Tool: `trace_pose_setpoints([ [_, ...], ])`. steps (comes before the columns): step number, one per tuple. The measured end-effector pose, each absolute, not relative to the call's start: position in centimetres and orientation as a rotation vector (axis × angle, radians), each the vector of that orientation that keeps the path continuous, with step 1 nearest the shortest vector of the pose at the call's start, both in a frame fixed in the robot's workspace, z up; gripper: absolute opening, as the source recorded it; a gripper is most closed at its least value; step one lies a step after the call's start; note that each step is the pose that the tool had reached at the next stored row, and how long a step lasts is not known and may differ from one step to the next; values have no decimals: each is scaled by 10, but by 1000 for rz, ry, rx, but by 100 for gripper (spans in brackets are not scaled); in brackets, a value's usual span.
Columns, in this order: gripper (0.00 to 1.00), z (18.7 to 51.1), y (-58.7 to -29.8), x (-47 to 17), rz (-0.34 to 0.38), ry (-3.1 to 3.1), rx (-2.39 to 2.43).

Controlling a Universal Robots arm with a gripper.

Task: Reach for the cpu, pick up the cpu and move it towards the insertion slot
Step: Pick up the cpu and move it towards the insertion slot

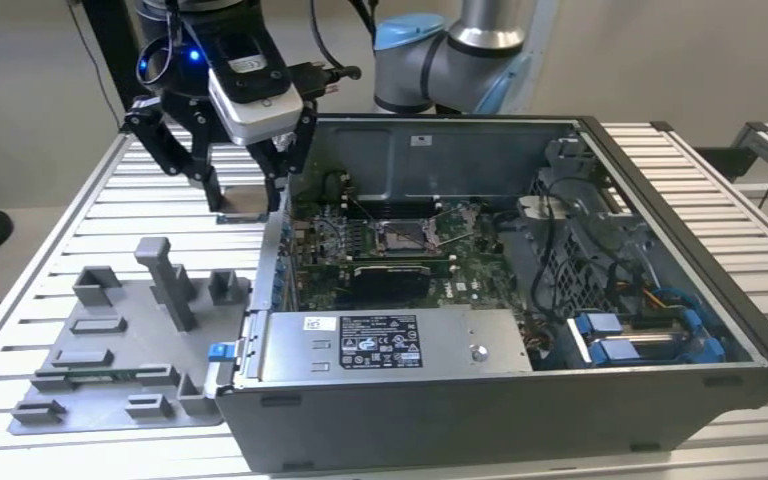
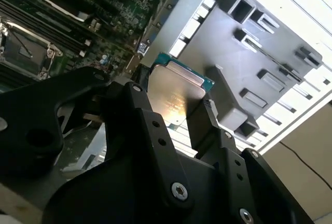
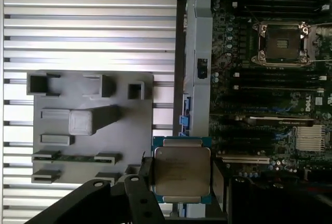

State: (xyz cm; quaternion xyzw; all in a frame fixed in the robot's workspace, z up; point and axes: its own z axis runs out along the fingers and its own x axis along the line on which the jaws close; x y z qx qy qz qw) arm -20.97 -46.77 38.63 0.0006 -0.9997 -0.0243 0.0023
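My gripper (image 1: pixel 244 200) is shut on the cpu (image 1: pixel 241 207), a small flat square chip held in the air over the slatted table, just outside the computer case's wall on the exterior view's left. In both wrist views the cpu (image 3: pixel 181 169) (image 2: pixel 174 97) shows its silvery top and teal edge between the black fingers (image 3: pixel 141 182). The insertion slot (image 1: pixel 404 235), a metal-framed socket with a dark centre, sits on the green motherboard inside the case. It also appears as the insertion slot (image 3: pixel 282 42) in the first wrist view, apart from the chip.
A grey tray (image 1: pixel 104 385) with raised blocks and a tall post (image 1: pixel 171 285) lies on the table beside the case. The open case (image 1: pixel 744 330) holds a power supply (image 1: pixel 384 340), cables and blue connectors. Its upright wall (image 3: pixel 193 68) stands between the chip and the motherboard.
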Motion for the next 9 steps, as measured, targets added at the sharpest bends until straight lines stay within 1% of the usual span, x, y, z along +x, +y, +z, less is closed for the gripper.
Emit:
trace_pose_setpoints([
  [9,0,386,-468,-184,-76,-3136,2],
])
